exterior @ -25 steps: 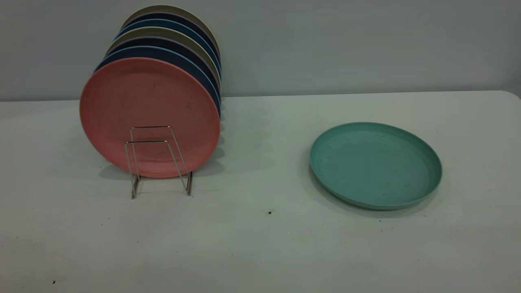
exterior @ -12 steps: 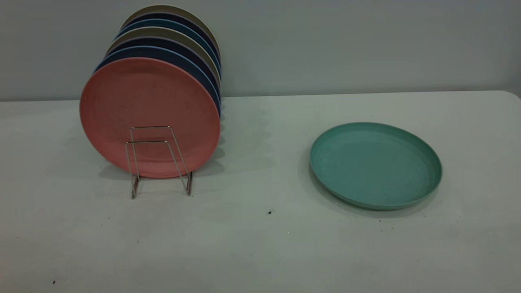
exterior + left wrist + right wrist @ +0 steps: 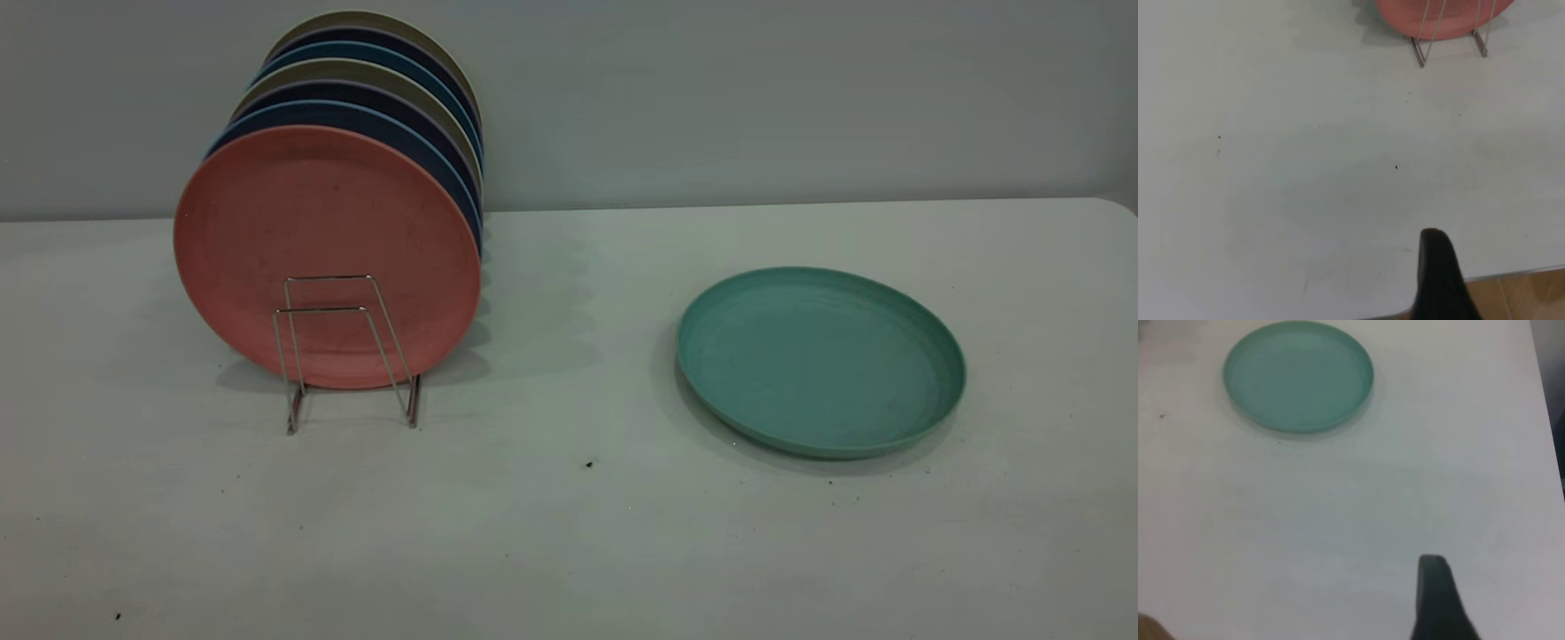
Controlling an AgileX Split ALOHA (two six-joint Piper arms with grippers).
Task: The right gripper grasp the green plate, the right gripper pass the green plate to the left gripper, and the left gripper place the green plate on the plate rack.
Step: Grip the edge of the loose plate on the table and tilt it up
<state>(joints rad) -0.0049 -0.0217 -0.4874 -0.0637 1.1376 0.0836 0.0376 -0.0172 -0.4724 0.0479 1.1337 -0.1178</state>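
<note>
The green plate (image 3: 820,360) lies flat on the white table at the right, rim up; it also shows in the right wrist view (image 3: 1298,375). The plate rack (image 3: 347,351), thin silver wire, stands at the left with two bare front loops; its feet show in the left wrist view (image 3: 1450,41). Neither gripper shows in the exterior view. A black part of my left gripper (image 3: 1435,273) hangs over the table's near edge, well short of the rack. A black part of my right gripper (image 3: 1435,597) hangs over bare table, well short of the green plate.
A salmon-pink plate (image 3: 327,256) stands upright at the front of the rack, with several dark blue and beige plates (image 3: 373,107) stacked behind it. The grey wall runs behind the table. The table edge and wooden floor (image 3: 1518,300) show in the left wrist view.
</note>
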